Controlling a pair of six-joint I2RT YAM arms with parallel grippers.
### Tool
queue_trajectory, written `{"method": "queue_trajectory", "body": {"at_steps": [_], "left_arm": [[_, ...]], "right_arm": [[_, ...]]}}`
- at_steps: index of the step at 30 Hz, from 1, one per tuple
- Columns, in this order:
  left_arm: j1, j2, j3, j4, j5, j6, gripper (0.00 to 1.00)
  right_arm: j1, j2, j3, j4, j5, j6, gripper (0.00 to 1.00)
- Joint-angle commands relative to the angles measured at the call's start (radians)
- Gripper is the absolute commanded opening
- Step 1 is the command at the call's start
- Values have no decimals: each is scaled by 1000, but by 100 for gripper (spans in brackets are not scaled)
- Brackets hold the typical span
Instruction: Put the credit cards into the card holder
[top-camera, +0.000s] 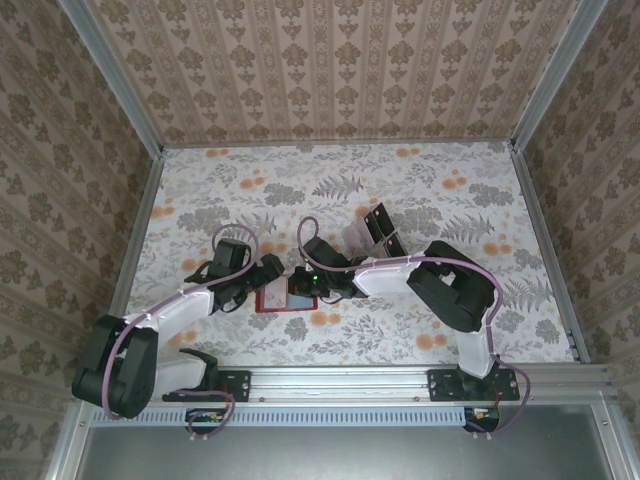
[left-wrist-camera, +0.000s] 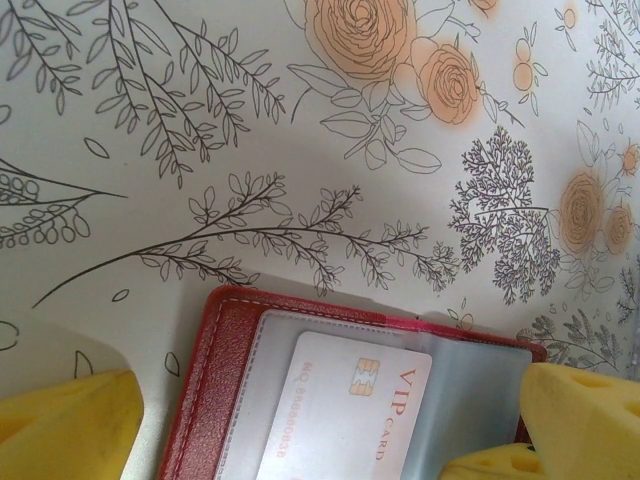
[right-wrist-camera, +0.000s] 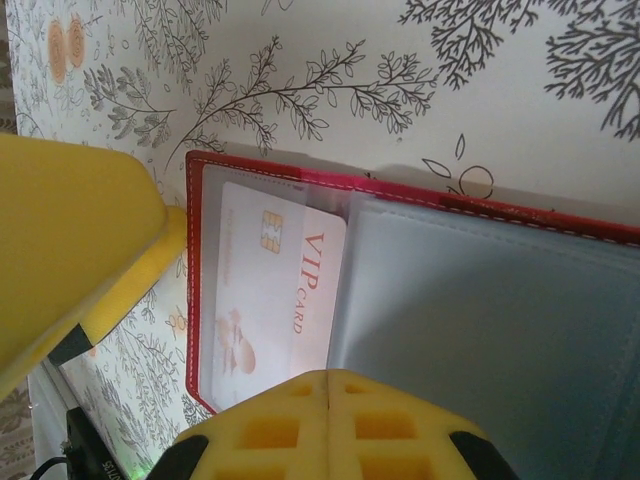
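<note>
The red wallet (right-wrist-camera: 480, 330) lies open — a white card (right-wrist-camera: 270, 290) in its clear pocket. Left gripper (left-wrist-camera: 325, 435) spread wide astride it; right gripper (right-wrist-camera: 328, 425) pressed together, pinching the wallet's edge.

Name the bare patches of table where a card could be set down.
Free: back-left tablecloth beyond the left arm; the strip between card holder and front rail. Crowded: centre, where left gripper and right gripper meet, credit cards behind.

Spotted red leather-like folding wallet (left-wrist-camera: 215, 385) open on flowery cloth (left-wrist-camera: 300, 150), white VIP card (left-wrist-camera: 340, 415) in its clear sleeve (left-wrist-camera: 480, 385), yellow foam fingertips (left-wrist-camera: 70, 425) flanking it.
</note>
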Motion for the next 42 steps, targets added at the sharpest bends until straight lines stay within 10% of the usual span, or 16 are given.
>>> {"method": "queue_trajectory", "body": {"at_steps": [1, 42], "left_arm": [[9, 22, 18, 11, 20, 19, 100], [-32, 88, -1, 89, 39, -15, 100]], "right_arm": [[13, -22, 20, -12, 0, -10, 0], [52, 149, 182, -67, -20, 26, 0]]}}
